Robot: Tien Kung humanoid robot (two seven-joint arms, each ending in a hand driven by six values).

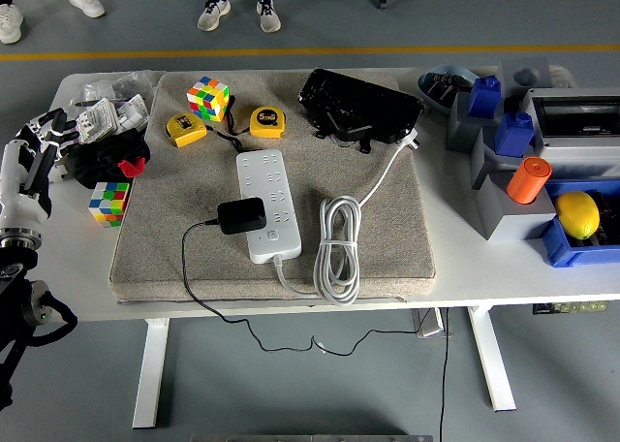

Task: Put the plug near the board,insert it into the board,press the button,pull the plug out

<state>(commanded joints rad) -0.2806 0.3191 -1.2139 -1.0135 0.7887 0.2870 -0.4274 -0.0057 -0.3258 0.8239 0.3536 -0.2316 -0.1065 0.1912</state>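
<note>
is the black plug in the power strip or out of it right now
In, it seems: the black plug sits on the white power strip, over its left-side sockets. Its prongs are hidden, so full seating cannot be confirmed.

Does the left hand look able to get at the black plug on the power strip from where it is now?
Probably yes. The left hand hangs open at the table's left edge, and the mat between it and the plug looks bare; the cube, a black pouch and some white packets sit nearby.

I look down on a white table point(58, 268) with white legs point(150, 369) on a grey floor point(320, 384). A yellow line point(320, 50) crosses the floor past the table's far edge, and beyond it stand people's shoes point(215, 14).
</note>
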